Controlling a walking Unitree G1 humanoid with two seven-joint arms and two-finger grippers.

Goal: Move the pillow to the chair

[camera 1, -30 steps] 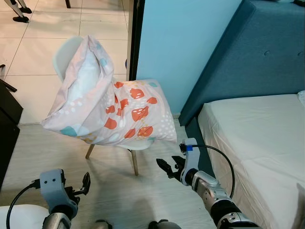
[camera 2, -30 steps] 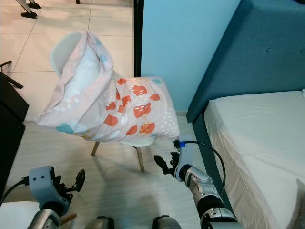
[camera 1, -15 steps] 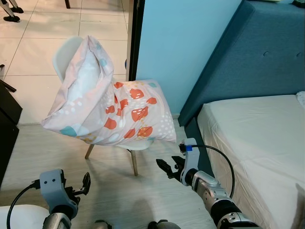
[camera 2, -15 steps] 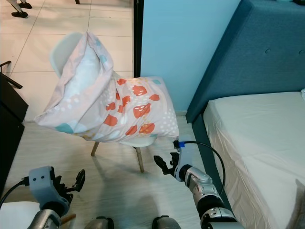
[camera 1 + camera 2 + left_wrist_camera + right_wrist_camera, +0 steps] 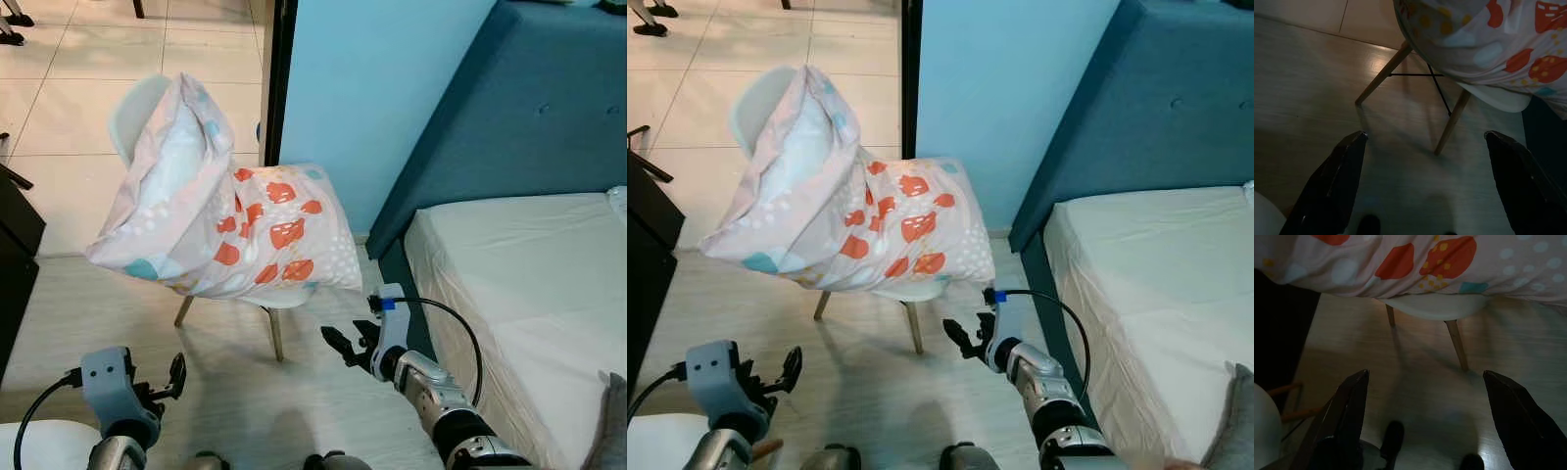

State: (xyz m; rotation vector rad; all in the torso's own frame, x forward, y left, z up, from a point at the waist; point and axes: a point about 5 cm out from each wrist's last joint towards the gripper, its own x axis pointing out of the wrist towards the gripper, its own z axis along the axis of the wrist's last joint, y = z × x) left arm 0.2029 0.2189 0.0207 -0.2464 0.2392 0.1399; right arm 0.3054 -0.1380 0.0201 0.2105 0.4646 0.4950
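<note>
Two pillows (image 5: 220,211); one chair (image 5: 132,113); one bed (image 5: 519,294); two grippers.

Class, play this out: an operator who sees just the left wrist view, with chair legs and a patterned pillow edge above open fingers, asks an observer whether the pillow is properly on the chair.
Operator: Is the pillow fully on the chair?
Observer: Yes. The pillow lies on the seat and leans against the back of the chair.
Operator: Is anything gripping it?
Observer: No. The right gripper is open, beside the chair, apart from the pillow.
Operator: And my own gripper?
Observer: The left gripper hangs open well above the floor, in front of the chair.
Operator: What lies to the right?
Observer: A bed with a blue headboard.
</note>
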